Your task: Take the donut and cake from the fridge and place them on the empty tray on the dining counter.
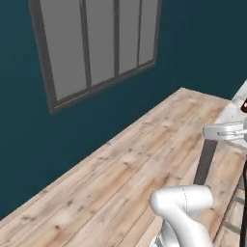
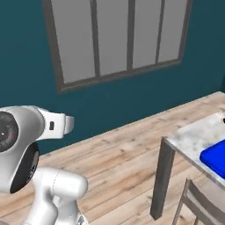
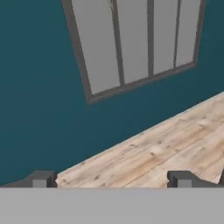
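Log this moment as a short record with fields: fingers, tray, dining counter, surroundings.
fingers: gripper open, both tips wide apart, nothing between them
tray: blue tray lies on the dining counter, partly cut off by the right edge of the right base view; its visible part is bare
dining counter: marble top on a grey metal leg, at the right of the right base view
chair: grey chair back in front of the counter
surroundings: teal wall with a grey-framed window, wooden plank floor
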You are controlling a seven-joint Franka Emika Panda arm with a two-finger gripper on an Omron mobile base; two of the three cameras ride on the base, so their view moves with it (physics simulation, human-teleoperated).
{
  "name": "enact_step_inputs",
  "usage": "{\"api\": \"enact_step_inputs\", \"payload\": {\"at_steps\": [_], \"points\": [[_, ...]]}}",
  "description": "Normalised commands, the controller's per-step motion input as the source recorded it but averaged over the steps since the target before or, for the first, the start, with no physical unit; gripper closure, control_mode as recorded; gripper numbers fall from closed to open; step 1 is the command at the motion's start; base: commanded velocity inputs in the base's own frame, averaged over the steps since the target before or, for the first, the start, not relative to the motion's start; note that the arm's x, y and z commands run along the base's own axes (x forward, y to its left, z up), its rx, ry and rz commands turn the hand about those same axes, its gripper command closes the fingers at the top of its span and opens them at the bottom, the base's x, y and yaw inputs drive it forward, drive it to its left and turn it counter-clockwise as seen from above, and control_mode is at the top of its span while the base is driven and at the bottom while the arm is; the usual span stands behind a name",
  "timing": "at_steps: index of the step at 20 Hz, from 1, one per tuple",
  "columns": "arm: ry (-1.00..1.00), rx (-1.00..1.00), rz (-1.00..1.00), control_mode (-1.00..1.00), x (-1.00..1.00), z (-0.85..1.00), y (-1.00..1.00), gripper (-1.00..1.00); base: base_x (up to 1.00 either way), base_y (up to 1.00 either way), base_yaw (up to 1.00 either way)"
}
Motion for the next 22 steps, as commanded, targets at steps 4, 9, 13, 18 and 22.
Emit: {"api": "enact_step_inputs", "payload": {"at_steps": [4, 9, 13, 18, 22], "points": [[0.0, 0.0, 0.0, 1.0, 0.0, 0.0, 0.0, -1.0, 0.0, 0.0, 1.0], [0.0, 0.0, 0.0, 1.0, 0.0, 0.0, 0.0, -1.0, 0.0, 0.0, 1.0], [0.0, 0.0, 0.0, 1.0, 0.0, 0.0, 0.0, -1.0, 0.0, 0.0, 1.0], [0.0, 0.0, 0.0, 1.0, 0.0, 0.0, 0.0, -1.0, 0.0, 0.0, 1.0], [0.0, 0.0, 0.0, 1.0, 0.0, 0.0, 0.0, -1.0, 0.04, 0.13, 0.98]]}}
